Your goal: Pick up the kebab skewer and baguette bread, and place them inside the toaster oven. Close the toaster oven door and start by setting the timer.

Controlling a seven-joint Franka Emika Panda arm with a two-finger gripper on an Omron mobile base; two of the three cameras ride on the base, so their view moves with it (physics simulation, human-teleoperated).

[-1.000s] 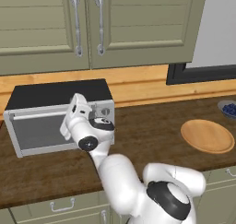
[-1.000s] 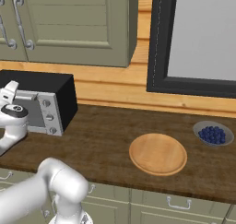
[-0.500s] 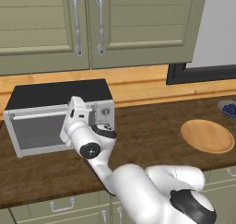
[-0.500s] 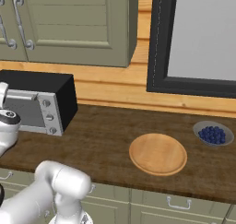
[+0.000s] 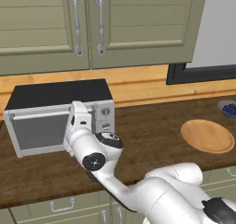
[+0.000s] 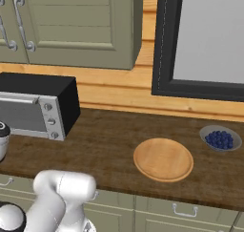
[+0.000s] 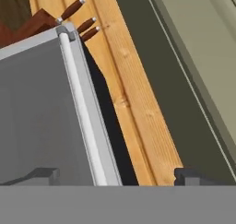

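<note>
While the dark brown wood-grain worktop (image 6: 109,145) runs the full width of both base views, a light pine backsplash (image 6: 114,90) rises behind it and olive-green panelled wall cabinets (image 5: 92,25) with silver bar handles hang above. More green drawers with small silver pulls sit below the worktop edge. To the right, a large black-framed window (image 6: 205,40) with a pale grey pane sits on the wall. The toaster oven (image 5: 60,114) stands at the left end of the worktop against the backsplash, its black top and silver front clear, three round knobs stacked on its right. The toaster oven door (image 5: 39,131) looks closed, its silver bar handle (image 7: 83,112) along the top edge. The tool (image 7: 115,176) hovers right at that door, its two dark tips spread wide on either side of the handle (nothing between them is gripped). A round wooden plate (image 6: 163,159) lies bare further right, with a small grey bowl of blueberries (image 6: 220,139) just beyond it. A knife block (image 7: 32,25) with brown handles shows past the oven's corner. No readable writing or brand marks appear anywhere.
</note>
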